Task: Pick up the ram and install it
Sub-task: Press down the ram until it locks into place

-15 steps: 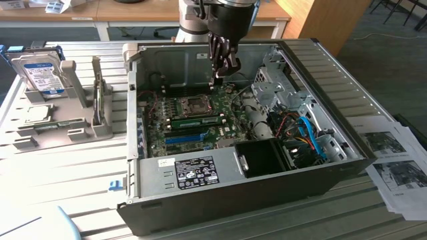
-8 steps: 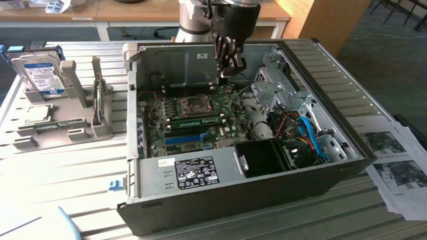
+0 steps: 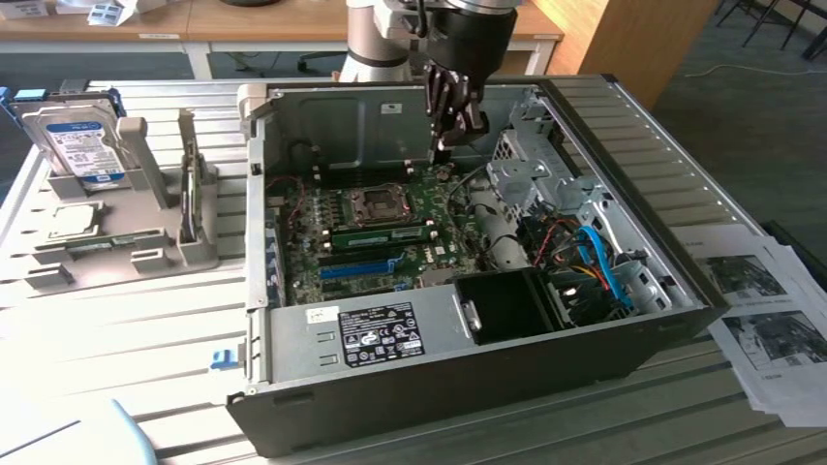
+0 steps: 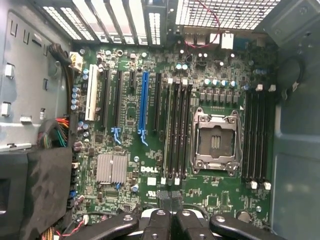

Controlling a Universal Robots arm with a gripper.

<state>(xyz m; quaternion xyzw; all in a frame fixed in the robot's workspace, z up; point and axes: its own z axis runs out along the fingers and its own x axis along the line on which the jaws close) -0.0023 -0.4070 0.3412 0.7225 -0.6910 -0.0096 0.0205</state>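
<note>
The ram [image 3: 383,234], a long green stick, sits in a slot on the motherboard just beside the CPU socket [image 3: 375,203] inside the open computer case [image 3: 452,387]. My gripper [image 3: 446,147] hangs above the far part of the board, away from the stick, with its black fingers shut and nothing between them. In the wrist view the closed fingertips [image 4: 165,199] point down at the board's edge, near the end of the row of memory slots [image 4: 177,130] next to the CPU socket [image 4: 215,142].
A bright blue slot strip [image 3: 355,268] lies nearer the case front. A black box [image 3: 510,305] and blue cables [image 3: 601,262] fill the case's right side. A hard drive [image 3: 77,145] stands in a grey holder at the exterior view's left; paper sheets [image 3: 762,310] lie right.
</note>
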